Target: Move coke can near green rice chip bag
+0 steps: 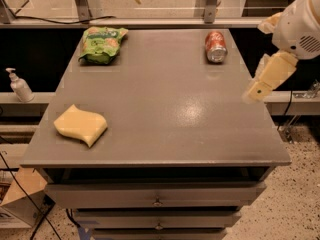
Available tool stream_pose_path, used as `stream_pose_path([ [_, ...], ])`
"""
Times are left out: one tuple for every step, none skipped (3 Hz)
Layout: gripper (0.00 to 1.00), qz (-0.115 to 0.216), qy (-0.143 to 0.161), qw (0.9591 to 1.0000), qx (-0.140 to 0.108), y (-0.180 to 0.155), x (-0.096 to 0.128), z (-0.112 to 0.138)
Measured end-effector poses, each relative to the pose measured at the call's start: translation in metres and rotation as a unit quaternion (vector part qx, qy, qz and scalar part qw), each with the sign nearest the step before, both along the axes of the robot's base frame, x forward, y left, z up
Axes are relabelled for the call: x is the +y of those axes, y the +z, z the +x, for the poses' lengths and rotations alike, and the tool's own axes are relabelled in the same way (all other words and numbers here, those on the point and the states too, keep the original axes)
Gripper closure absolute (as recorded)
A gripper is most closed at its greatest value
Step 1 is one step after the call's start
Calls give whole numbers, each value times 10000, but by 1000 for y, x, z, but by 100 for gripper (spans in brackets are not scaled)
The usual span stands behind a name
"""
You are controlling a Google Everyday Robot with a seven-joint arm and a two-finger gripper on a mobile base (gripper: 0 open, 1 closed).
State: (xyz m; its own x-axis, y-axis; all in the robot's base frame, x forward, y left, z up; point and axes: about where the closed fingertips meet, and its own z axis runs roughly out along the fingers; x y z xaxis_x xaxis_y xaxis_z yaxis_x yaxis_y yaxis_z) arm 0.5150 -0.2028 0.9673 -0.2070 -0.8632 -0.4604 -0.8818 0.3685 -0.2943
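The coke can (216,46), red with a silver end, lies on its side at the far right of the grey table (165,114). The green rice chip bag (102,44) lies at the table's far left corner, well apart from the can. My gripper (265,79), cream-coloured on a white arm, hangs off the table's right edge, in front of and to the right of the can, touching nothing.
A yellow wavy sponge (80,125) lies near the front left of the table. A soap dispenser (20,86) stands on a ledge to the left. Drawers (157,196) are below the tabletop. A rail and posts (82,4) run behind the table.
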Motion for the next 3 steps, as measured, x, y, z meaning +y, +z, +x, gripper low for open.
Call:
stream_pose_path([
  [0,625,-10,9974,-369,-4,3,31],
  [0,1104,-122,9919,-608,-8,-6,64],
  [0,1164,-131,9912,-612,-10,-6,69],
])
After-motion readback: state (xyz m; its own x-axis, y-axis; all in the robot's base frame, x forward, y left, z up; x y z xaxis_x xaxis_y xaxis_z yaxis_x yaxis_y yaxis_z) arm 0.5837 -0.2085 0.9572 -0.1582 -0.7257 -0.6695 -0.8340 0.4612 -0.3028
